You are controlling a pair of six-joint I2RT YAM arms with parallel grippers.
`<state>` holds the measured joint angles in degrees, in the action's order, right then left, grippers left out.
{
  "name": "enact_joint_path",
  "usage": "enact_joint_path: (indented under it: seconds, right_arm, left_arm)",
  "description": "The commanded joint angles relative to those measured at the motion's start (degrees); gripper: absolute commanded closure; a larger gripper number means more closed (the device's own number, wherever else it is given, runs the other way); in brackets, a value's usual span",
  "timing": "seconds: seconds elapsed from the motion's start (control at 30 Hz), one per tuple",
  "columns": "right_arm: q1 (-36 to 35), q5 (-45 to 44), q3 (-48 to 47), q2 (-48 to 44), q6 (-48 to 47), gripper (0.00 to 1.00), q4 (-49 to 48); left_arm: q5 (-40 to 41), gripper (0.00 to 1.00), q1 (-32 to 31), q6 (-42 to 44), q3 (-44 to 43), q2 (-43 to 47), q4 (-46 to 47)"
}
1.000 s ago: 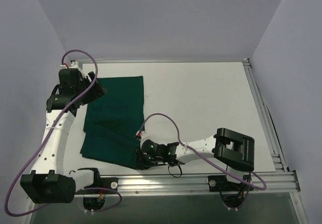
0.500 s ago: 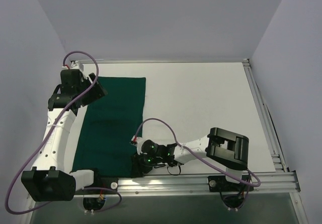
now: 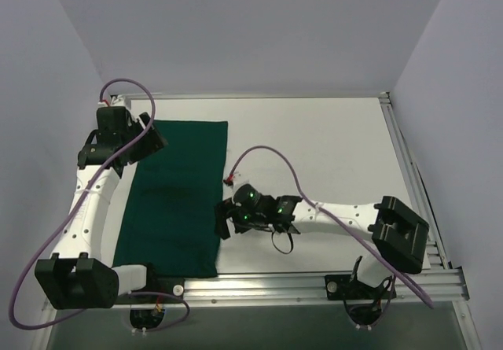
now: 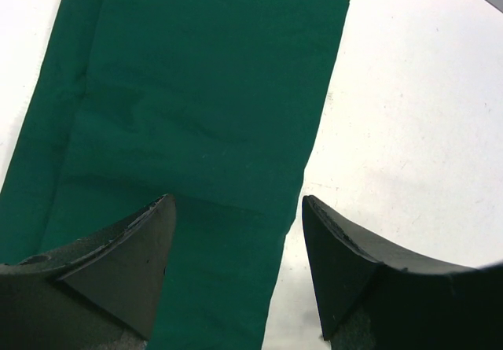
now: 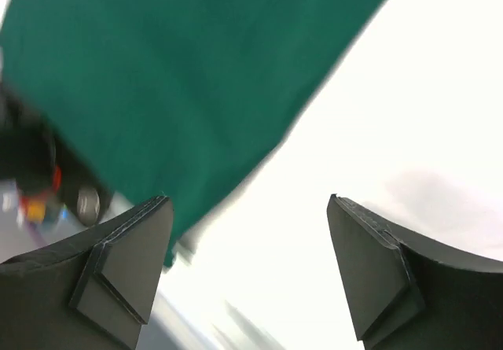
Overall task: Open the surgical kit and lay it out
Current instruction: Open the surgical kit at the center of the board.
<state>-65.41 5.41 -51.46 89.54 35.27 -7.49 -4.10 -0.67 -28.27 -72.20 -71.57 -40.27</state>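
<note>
The right pincer (image 3: 225,222) has its fingers spread with nothing between them. It sits just beside the right long edge of the dark green cloth wrap (image 3: 177,200), towards the near edge of the bench (image 3: 330,145). Its own wrist view is blurred but shows the cloth to the left of the fingers. The left pincer (image 3: 149,140) is also spread and empty, and hovers over the far end of the wrap near the bench's far-left corner. The wrap lies as a folded strip down the left side of the bench, its long axis running from far edge to near edge. No tray or instruments show. The next unfolding likely goes rightward onto bare bench, so the right long edge is the one to catch. The right pincer is nearer its near half, the left pincer its far end.
</note>
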Motion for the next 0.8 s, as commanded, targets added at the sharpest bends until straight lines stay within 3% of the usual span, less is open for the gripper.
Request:
enact_joint_path:
  seconds: [0.0,0.07,0.17,0.3,0.4,0.5,0.6,0.77]
  right_arm:
    - [5.4,-7.0,-5.7,-4.5,-7.6,0.18,7.0]
    - [9.4,-6.1,-8.8,-3.4,-9.5,0.19,7.0]
    - [13.3,-1.0,-13.8,0.4,-12.8,0.29,6.0]
    - [14.4,3.2,-18.8,5.7,-14.3,0.67,2.6]
    - [15.0,8.1,-21.3,10.4,-12.9,0.83,0.0]
    - [15.1,10.1,-22.4,15.0,-11.5,0.90,-2.2]
    - [15.4,11.5,-25.1,19.2,-10.7,0.97,-2.3]
    - [14.6,13.0,-26.4,22.2,-9.7,0.97,-2.5]
  left_arm:
    - [0.5,0.26,0.3,0.1,-1.0,-1.7,2.6]
    - [0.8,0.27,0.4,0.1,-0.4,-2.3,2.7]
    - [1.1,0.35,0.4,-1.0,1.7,-1.5,3.5]
    - [-0.2,0.58,0.4,-2.3,4.9,0.1,5.1]
    - [-1.8,0.67,0.4,-2.8,7.1,1.4,5.3]
    - [-2.3,0.76,0.4,-3.1,9.4,2.1,5.5]
    - [-2.8,0.95,0.4,-3.7,9.2,0.9,6.1]
    - [-2.2,0.98,0.3,-6.3,9.5,-0.1,3.5]
